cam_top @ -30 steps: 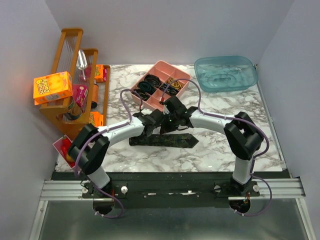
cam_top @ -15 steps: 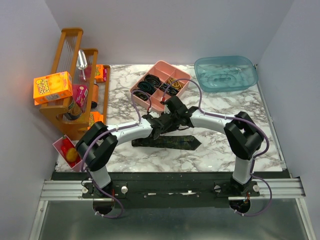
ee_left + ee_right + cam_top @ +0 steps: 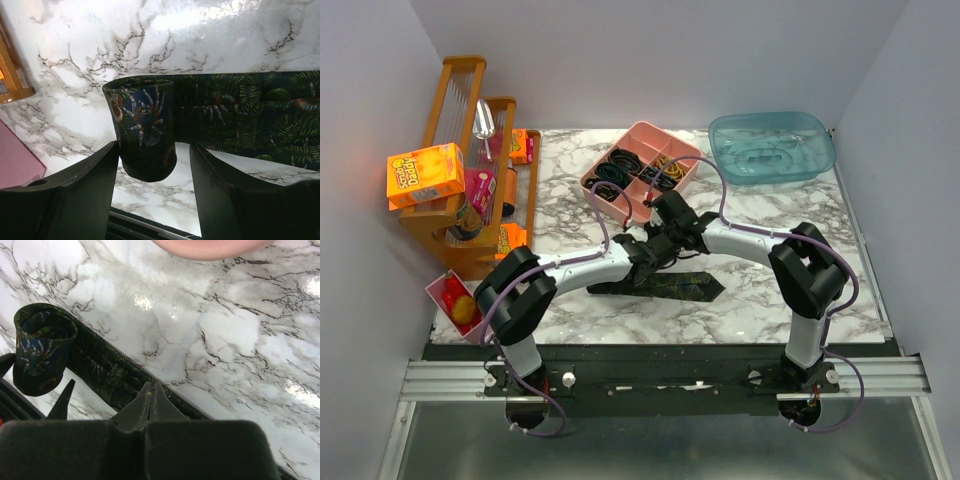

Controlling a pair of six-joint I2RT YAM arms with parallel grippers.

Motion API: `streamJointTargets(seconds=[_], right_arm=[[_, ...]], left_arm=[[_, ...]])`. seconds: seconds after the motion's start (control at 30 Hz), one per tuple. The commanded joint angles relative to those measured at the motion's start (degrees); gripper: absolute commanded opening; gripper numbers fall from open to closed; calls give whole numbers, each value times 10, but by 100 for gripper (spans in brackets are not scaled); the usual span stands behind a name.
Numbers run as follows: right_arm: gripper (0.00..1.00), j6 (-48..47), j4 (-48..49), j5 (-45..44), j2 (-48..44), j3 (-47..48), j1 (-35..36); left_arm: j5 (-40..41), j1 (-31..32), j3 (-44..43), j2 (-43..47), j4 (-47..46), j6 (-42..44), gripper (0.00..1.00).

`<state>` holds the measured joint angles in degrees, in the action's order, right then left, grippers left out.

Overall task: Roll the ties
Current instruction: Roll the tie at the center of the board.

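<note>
Dark leaf-print tie (image 3: 692,287) is lying on the marble table (image 3: 770,295), on the arms' side of the pink tray (image 3: 665,134), with both grippers meeting over it. One end is coiled into a rolled end (image 3: 145,130), and its open core is showing in the right wrist view. Left gripper (image 3: 154,150) is straddling that coil. Its fingers (image 3: 85,185) are spread, and the coil is sitting between them, touching or almost touching the left one in that view, with a visible gap to the other. Unrolled strip is running off to the right in the left wrist view. Right gripper (image 3: 150,389) is sitting over the flat strip near the coil, tips pressed together into one point. Can't tell if any fabric is caught between them.
</note>
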<state>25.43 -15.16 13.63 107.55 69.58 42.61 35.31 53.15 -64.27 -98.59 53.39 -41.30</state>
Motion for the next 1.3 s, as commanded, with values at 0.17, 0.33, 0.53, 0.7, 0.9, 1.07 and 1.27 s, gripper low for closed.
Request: streamJointTargets(seconds=[0.17, 0.33, 0.53, 0.7, 0.9, 1.07, 1.27], right_arm=[[1, -10, 7, -5, -8, -11, 0], [1, -10, 6, -6, -5, -12, 0], [1, -10, 7, -4, -3, -14, 0], [1, -12, 8, 2, -8, -15, 0], [1, -22, 12, 24, -22, -9, 0], [1, -26, 15, 45, -29, 6, 8], [1, -28, 15, 68, -13, 49, 33]], left_arm=[[11, 15, -4, 41, -40, -15, 69], [-44, 14, 31, 59, -111, -3, 65], [-102, 14, 61, 63, -166, 1, 64], [-112, 14, 72, 75, -177, -2, 64], [-123, -5, 93, 129, -197, -2, 68], [-154, -40, 122, 200, -223, 3, 71], [-259, -151, 201, 300, -289, 9, 77]])
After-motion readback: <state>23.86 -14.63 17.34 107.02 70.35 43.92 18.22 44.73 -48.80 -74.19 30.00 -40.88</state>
